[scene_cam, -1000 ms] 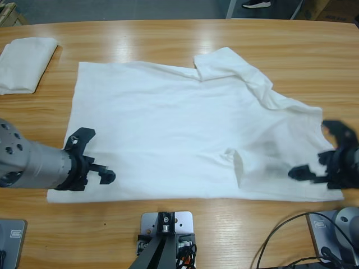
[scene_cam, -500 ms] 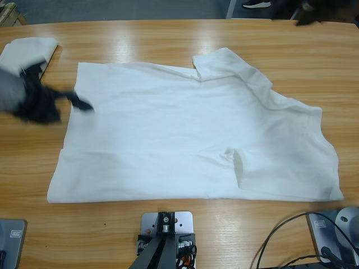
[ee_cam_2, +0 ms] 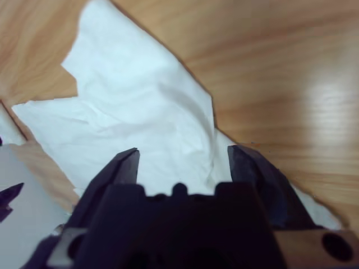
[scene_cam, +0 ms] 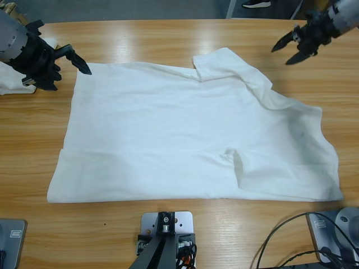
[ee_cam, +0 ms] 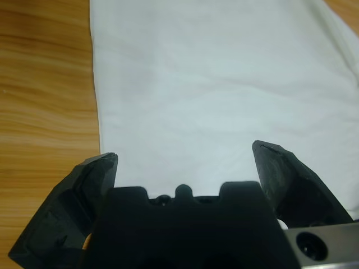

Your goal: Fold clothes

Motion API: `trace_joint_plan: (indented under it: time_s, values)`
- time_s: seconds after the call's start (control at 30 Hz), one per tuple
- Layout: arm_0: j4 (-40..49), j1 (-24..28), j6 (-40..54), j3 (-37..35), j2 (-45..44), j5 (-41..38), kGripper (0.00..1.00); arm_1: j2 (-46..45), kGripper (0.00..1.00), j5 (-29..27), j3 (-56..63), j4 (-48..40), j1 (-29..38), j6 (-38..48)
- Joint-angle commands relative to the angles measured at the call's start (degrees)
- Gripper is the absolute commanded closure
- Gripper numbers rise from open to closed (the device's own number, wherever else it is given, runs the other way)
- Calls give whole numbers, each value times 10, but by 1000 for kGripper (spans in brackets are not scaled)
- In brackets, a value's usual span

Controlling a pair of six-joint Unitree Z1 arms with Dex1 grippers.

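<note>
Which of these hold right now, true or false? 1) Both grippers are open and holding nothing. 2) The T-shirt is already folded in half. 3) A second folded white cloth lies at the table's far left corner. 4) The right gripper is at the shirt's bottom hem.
1) True. The left gripper and the right gripper both have their jaws apart, with no fabric between them.
2) False. The T-shirt lies spread out on the table; only its upper sleeve is crumpled over and its near side folded in.
3) True. A folded white cloth lies there, partly hidden by the left arm.
4) False. It is over bare wood near the far right corner, beyond the crumpled sleeve.
</note>
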Motion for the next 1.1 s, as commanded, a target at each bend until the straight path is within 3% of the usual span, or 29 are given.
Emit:
trace_joint_plan:
  time_s: [0.03,0.13,0.23,1.1]
  values:
    - [19,-11,-3,1,35,-5,55,-12,358,34,157,-89,-12,61]
    - [19,-18,-3,2,38,-5,55,-19,358,62,236,-188,-12,114]
    - [19,-19,-1,1,39,-5,55,-13,358,80,248,-231,-12,139]
    - [22,-26,3,10,47,-5,55,-15,363,112,232,-253,-11,197]
